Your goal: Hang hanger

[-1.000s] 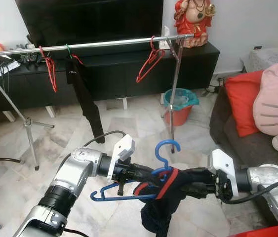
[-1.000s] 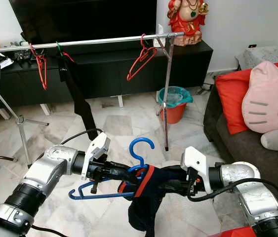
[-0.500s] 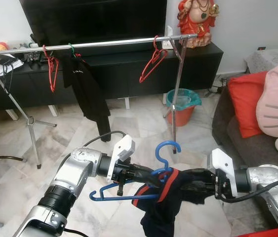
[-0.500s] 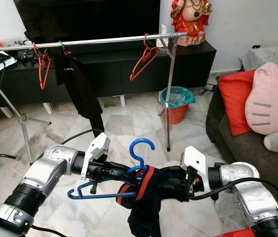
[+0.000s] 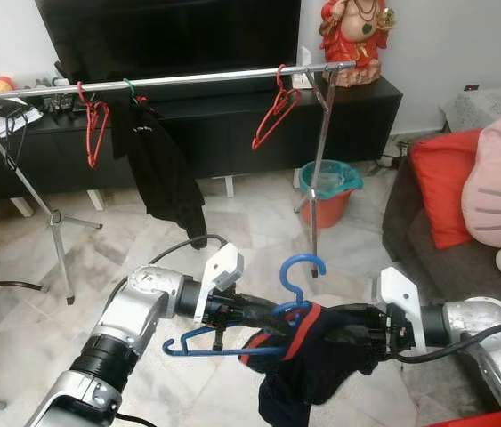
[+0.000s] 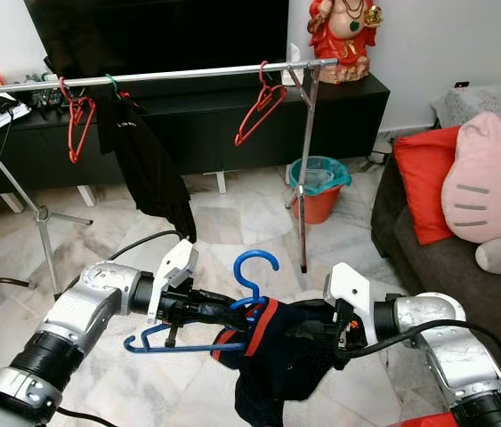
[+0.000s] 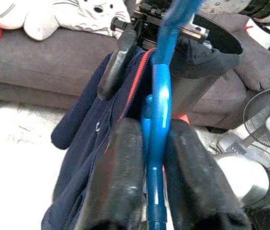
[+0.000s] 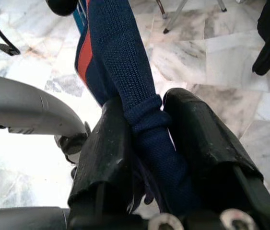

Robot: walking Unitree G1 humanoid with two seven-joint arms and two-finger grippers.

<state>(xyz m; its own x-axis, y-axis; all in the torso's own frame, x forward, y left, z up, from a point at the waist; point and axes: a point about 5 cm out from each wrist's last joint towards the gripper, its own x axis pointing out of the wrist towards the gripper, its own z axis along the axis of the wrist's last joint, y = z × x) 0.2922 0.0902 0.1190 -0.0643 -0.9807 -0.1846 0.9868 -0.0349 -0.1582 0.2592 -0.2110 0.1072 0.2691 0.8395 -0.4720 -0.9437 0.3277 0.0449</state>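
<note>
Ahead of me, from the left eye, a silver clothes rail spans the room in front of a dark TV cabinet. Red hangers and a black garment already hang from it, with a bare stretch between them, which I judge is my target. Low and near, my left gripper clamps the blue hanger just under its hook, keeping the hook upright and free to catch the rail. My right gripper pinches the navy garment draped on that hanger, so the cloth cannot slide off.

From the right eye the same scene: hanger and garment sit between my two arms, well short of the rail, above the marble floor. A teal-lined bucket stands by the rail's far leg, and a pink plush cushion rests on the sofa to my right.

Through the left wrist, both black fingers press against the blue hanger stem from either side.

Through the right wrist, the fingers are closed on a knitted navy fold with a red stripe.
</note>
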